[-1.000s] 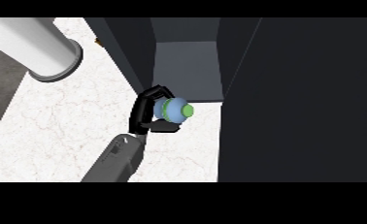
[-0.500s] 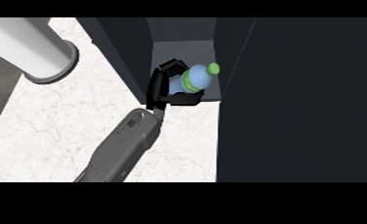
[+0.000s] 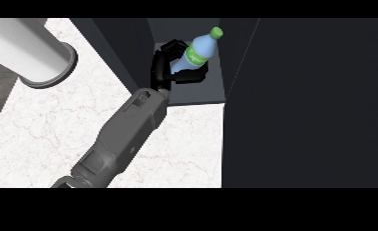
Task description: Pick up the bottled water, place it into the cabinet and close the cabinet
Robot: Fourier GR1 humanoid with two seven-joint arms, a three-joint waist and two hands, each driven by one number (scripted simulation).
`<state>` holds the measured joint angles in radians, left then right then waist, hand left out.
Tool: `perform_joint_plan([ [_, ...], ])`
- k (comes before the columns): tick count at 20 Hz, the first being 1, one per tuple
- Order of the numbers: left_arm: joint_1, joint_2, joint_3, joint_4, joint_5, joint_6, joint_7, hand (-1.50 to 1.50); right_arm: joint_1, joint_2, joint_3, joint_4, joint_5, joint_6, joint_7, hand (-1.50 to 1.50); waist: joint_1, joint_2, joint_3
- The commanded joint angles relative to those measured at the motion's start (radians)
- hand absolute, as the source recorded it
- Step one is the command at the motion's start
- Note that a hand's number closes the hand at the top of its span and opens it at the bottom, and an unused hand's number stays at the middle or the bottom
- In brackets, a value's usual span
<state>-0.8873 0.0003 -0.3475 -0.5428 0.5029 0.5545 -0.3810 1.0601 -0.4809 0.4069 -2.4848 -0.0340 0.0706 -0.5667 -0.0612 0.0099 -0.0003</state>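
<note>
The bottled water [image 3: 198, 52] is a pale blue bottle with a green label and green cap. It leans with its cap toward the upper right, inside the open dark cabinet [image 3: 203, 92] and above its grey shelf floor. My left hand [image 3: 161, 70] is curled round the bottle's lower half from the left, fingers over the far side and thumb on the near side. The grey forearm [image 3: 122, 130] runs down to the view's lower left. Whether the bottle's base touches the shelf I cannot tell. My right hand does not show.
The cabinet's open dark door [image 3: 310, 100] fills the right side of the view. A large white cylinder [image 3: 33, 50] stands at the upper left on the white marble counter [image 3: 44, 125]. The cabinet's left wall [image 3: 122, 50] is close beside my wrist.
My left hand has carried the bottle up and forward from the counter's edge into the cabinet opening. The bottle has tilted, cap now toward the upper right.
</note>
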Motion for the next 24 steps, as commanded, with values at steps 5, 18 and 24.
perform_joint_plan([
  [5, -0.121, 0.005, -0.025, 0.243, -0.109, 0.203, -0.015, 1.50, 0.053, -0.008, -0.027, -0.068, -0.080, 0.032, -0.015, -1.50, -0.013, 0.006, 0.001],
  [18, -0.248, 0.046, 0.051, 0.335, -0.100, 0.169, -0.104, -1.50, 0.034, -0.018, -0.050, -0.070, -0.074, 0.082, -0.015, -1.50, -0.017, 0.019, -0.002],
  [24, -0.229, 0.001, 0.182, 0.165, 0.023, 0.001, -0.287, 1.50, 0.018, 0.001, -0.037, -0.067, -0.081, 0.081, -0.004, -1.50, 0.006, 0.016, -0.004],
])
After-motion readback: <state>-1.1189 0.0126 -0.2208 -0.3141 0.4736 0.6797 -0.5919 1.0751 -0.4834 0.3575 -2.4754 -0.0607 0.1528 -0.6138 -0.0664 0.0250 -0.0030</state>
